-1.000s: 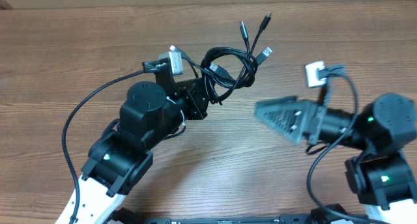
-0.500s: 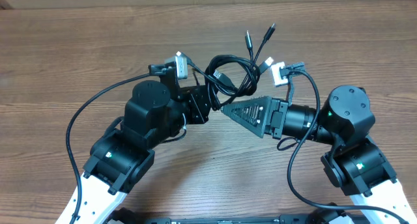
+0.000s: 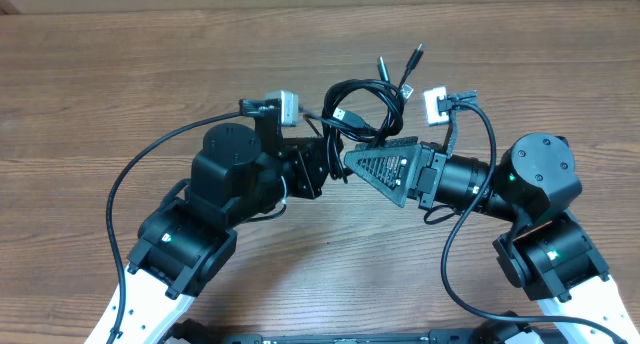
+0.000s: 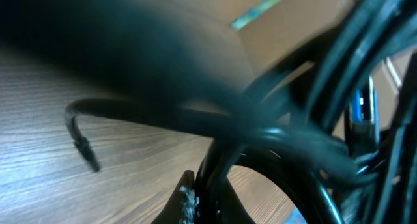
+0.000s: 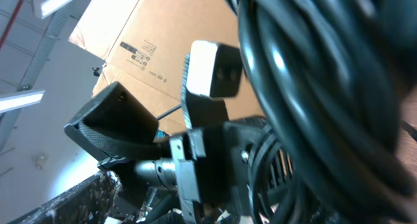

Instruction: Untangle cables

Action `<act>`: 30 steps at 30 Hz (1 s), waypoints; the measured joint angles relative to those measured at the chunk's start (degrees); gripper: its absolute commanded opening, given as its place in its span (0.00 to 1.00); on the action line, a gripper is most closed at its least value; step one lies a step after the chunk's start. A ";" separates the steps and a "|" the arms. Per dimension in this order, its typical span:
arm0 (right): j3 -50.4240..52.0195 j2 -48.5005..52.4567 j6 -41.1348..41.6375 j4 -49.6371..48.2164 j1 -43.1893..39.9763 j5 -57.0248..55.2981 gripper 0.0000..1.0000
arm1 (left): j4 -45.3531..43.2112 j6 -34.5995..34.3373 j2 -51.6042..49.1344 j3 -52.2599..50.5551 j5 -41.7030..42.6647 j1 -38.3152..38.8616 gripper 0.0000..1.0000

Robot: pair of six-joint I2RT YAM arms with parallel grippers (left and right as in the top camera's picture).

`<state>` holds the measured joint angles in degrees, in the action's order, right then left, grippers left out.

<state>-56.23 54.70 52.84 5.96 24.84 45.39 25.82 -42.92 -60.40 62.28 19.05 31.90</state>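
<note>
Overhead: the cables are one knot of crossing black loops, with several plug ends sticking out beyond it. No cord has been pulled free, so I judge the untangling barely begun. The left gripper meets the knot from the left, clamped tight on a loop. The right gripper reaches in just below the knot with its jaws wide, and I cannot tell whether any cord lies between them. The arms' own thick wires curve well clear of the knot over the wooden table.

Left wrist: blurred cables fill the view; left of them one plug end hangs free.

Right wrist: cables crowd the lens. Left of them is the left arm's white camera, with a cardboard box behind. Both grippers crowd the knot closely, leaving little room to draw a loop out.
</note>
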 measured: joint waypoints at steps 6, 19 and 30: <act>-0.02 0.00 -0.28 -1.44 0.00 0.00 0.92 | 2.08 2.51 0.00 0.00 1.01 0.00 0.04; -0.02 -0.02 -1.11 -3.89 0.00 0.02 0.96 | 3.21 14.99 0.00 0.00 10.69 0.00 0.04; 0.00 -0.04 -1.92 -3.78 0.00 -0.46 0.96 | 10.64 27.80 0.00 0.00 15.50 0.00 0.04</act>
<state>-56.23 54.65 50.92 2.17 24.84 44.93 36.47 -15.11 -60.40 62.28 34.54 31.90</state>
